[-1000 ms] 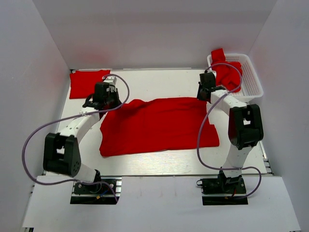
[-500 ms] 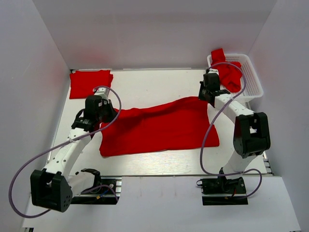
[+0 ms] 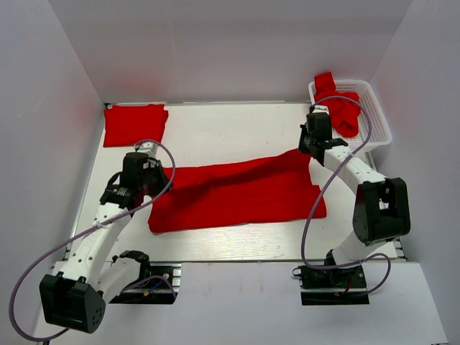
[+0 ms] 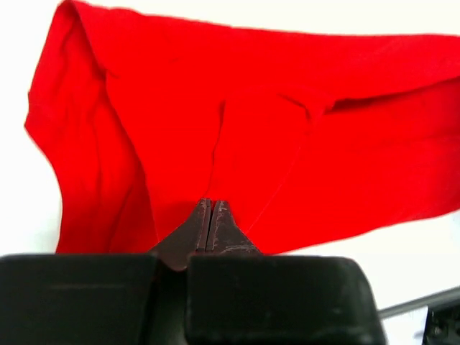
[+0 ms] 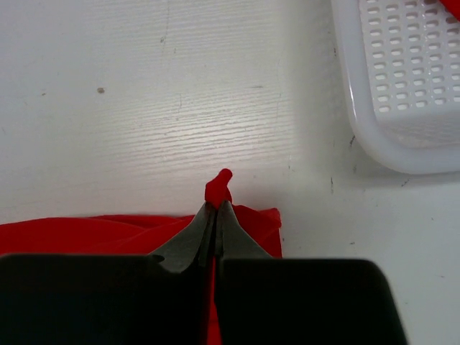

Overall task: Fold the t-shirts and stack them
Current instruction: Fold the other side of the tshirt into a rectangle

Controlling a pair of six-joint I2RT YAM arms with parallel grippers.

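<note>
A large red t-shirt (image 3: 237,192) lies across the middle of the table, its far edge raised and drawn over the rest. My left gripper (image 3: 151,180) is shut on its far left corner, and in the left wrist view creases in the cloth (image 4: 237,129) run down to the shut gripper (image 4: 212,206). At the far right corner my right gripper (image 3: 309,149) is shut too, with a nub of red cloth (image 5: 218,185) poking out past the closed gripper (image 5: 215,207). A folded t-shirt (image 3: 135,123) lies at the back left.
A white lattice basket (image 3: 381,123) stands at the back right with more red t-shirts (image 3: 339,109) bunched inside; its corner (image 5: 374,122) shows in the right wrist view. White walls close in the table (image 3: 230,129) on three sides. Purple cables loop from both arms.
The left gripper has moved toward the near edge, carrying the shirt's far left corner with it. The spread shirt now looks narrower from back to front.
</note>
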